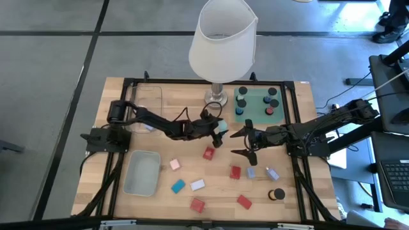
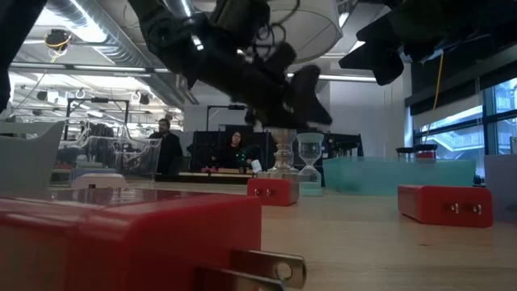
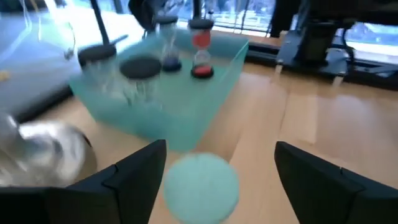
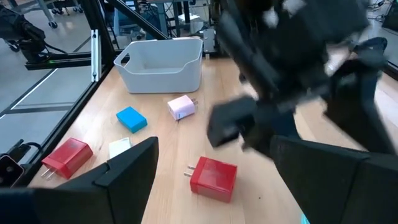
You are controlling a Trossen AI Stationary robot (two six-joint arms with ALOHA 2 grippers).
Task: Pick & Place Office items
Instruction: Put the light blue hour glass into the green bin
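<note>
An hourglass-like piece with a round mint cap (image 3: 200,186) stands upright on the table (image 2: 309,166), in front of the lamp's foot. My left gripper (image 3: 214,165) is open with one finger on either side of that cap (image 1: 220,126). Facing it from the right, my right gripper (image 1: 246,137) hangs open over the table's middle with nothing between its fingers (image 4: 214,149). Red blocks (image 1: 209,153) (image 1: 235,172), a pink one (image 1: 174,165), a teal one (image 1: 177,186), lavender ones (image 1: 251,172) and a black cap (image 1: 277,194) lie scattered on the near half. My left gripper comes at the mint cap's rim (image 3: 171,180) nearly level from the table's left. One finger (image 3: 140,171) stands close against that rim; I cannot tell whether it touches. The other finger (image 3: 311,180) is clear of the cap.
A white-shaded lamp (image 1: 223,38) stands at the far middle. Right of it is a green mat (image 1: 254,110) with several capped pieces. A clear tray (image 1: 150,102) is at the far left and a grey-blue bin (image 1: 142,174) at the near left. People sit beyond the table (image 2: 234,149).
</note>
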